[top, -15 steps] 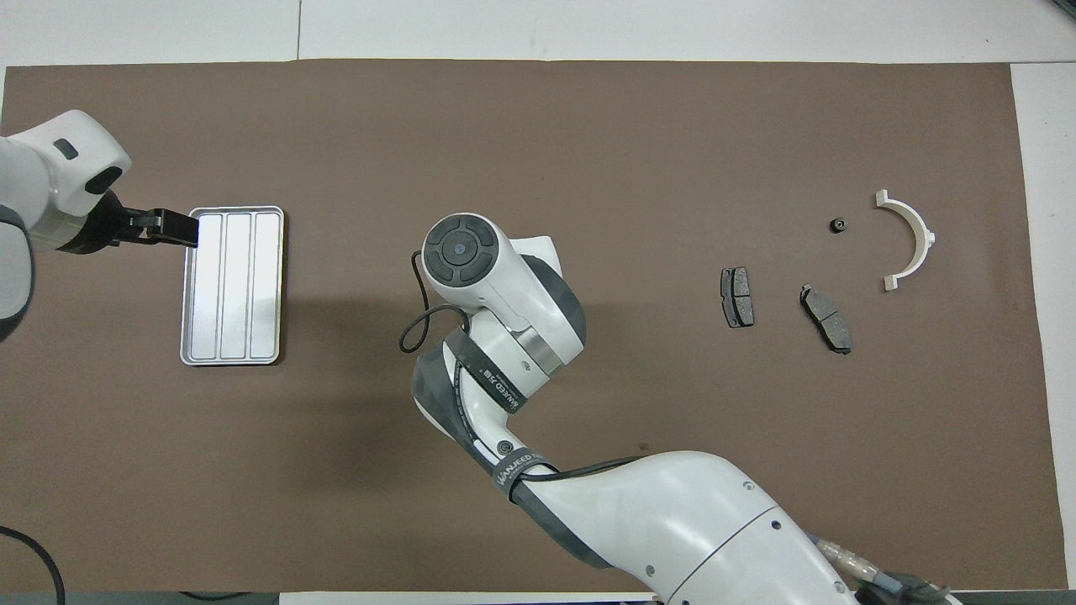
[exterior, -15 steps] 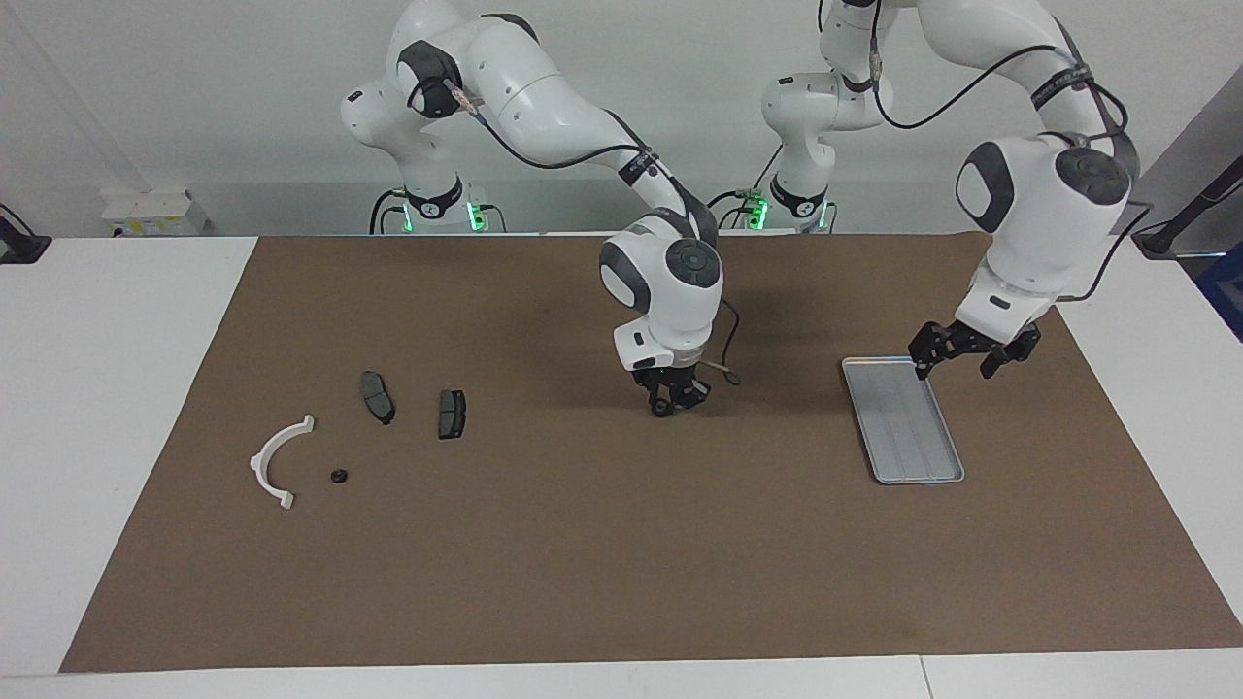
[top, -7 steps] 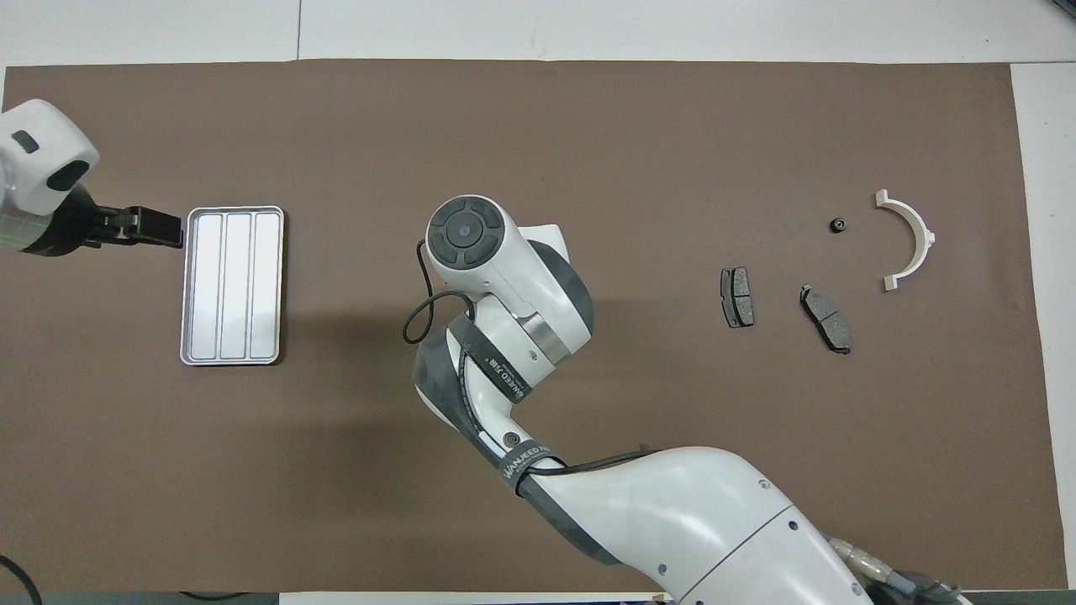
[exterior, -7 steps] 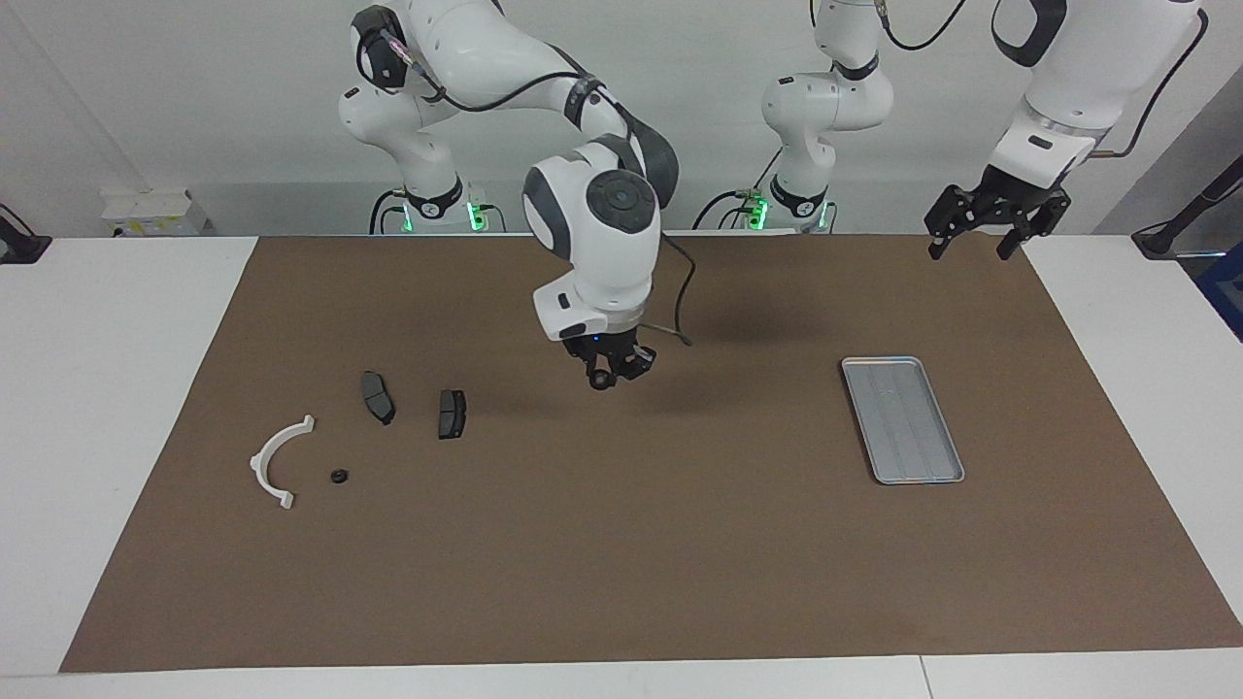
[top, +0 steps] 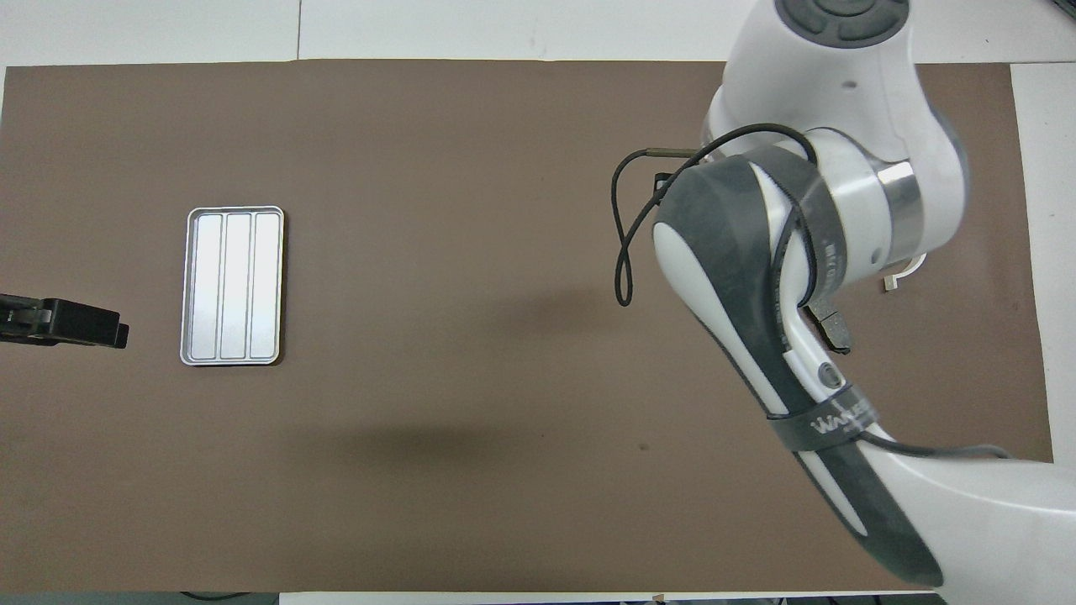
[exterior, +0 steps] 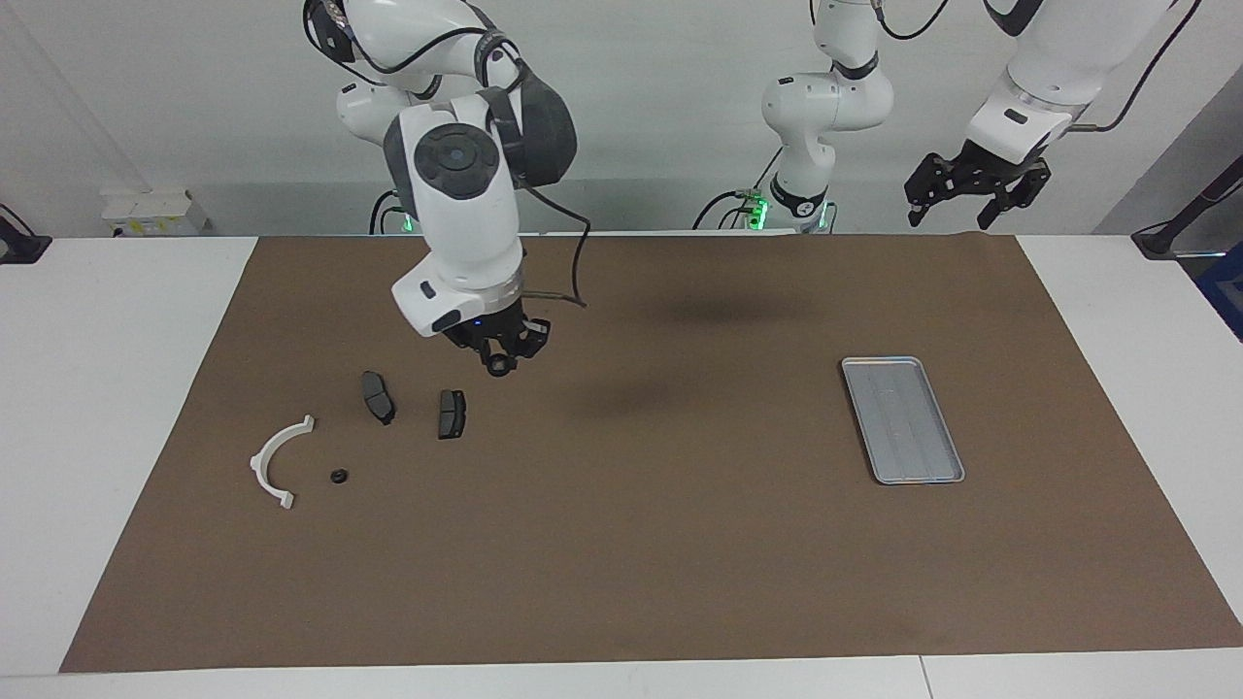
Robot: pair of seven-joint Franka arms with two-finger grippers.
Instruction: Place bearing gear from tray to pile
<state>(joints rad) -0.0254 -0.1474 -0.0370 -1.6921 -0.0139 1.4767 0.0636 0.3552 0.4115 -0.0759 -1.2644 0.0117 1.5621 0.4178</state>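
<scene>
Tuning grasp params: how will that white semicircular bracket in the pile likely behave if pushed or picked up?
The white bracket looks like moulded plastic, so probably stiff and light. It lies flat on the brown mat as an open arc, so a push at one end would likely spin it rather than slide it straight. Lying flat, it seems unlikely to roll, and its thin edges may make pinching awkward.

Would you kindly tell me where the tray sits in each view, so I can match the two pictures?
Facing view: the tray lies toward the picture's right, at the left arm's end of the mat.
Overhead view: the tray lies toward the picture's left.
Shared landmark: the brown mat under it.
</scene>
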